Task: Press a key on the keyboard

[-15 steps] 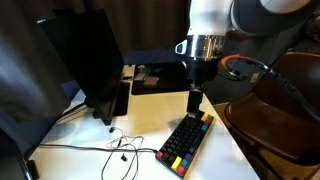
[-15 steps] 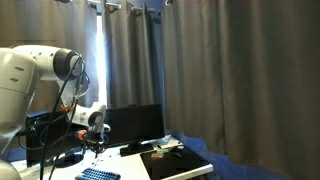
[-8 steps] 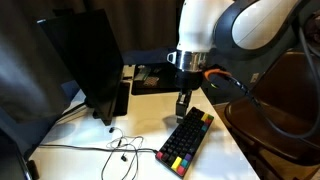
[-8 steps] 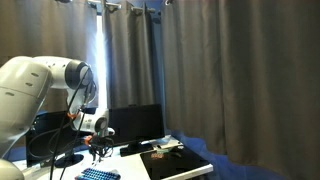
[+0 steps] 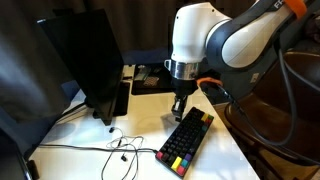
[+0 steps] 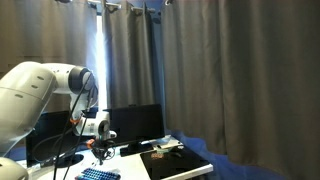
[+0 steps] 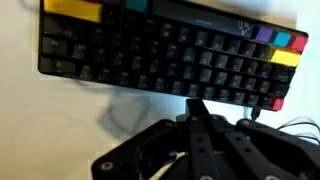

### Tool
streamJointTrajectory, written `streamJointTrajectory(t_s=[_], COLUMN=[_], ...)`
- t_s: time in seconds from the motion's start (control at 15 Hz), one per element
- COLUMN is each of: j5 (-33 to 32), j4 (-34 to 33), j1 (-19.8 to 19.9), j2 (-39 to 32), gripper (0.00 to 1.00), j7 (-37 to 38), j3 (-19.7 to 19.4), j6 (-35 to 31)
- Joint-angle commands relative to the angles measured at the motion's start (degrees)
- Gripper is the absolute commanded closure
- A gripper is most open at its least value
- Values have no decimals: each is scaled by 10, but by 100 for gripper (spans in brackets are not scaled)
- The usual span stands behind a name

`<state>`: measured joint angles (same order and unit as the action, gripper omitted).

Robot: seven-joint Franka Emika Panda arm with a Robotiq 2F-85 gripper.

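The keyboard (image 5: 186, 142) lies slantwise on the white table (image 5: 130, 165), black with a strip of rainbow keys at its near end. In the wrist view the keyboard (image 7: 150, 55) fills the top, with yellow and red keys at its corners. My gripper (image 5: 179, 113) hangs just above the table beside the keyboard's far end, its fingers shut together with nothing between them. Seen from the wrist, the gripper (image 7: 197, 103) points its closed tips at the keyboard's long edge, just short of the keys. In an exterior view the gripper (image 6: 102, 153) hovers beside the keyboard (image 6: 97, 174).
A dark monitor (image 5: 85, 60) stands on the table to one side, and an earphone cable (image 5: 120, 148) trails in front of it. A black mat (image 6: 176, 163) holding small items lies behind the keyboard. Curtains (image 6: 220, 70) hang behind.
The jaws have gone from open to shut. The arm has shifted sideways off the keyboard's far end and lowered slightly toward the table.
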<state>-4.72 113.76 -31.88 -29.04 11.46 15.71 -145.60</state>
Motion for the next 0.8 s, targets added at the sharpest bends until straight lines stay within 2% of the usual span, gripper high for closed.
streamJointTrajectory(t_s=[0.0,0.73], j5=[-23,-21], j4=[-21,-34], j1=[-21,-35], j2=[-20,-46], gripper=[100,100], j7=[34,43], j3=[-21,-36], j6=[0,0])
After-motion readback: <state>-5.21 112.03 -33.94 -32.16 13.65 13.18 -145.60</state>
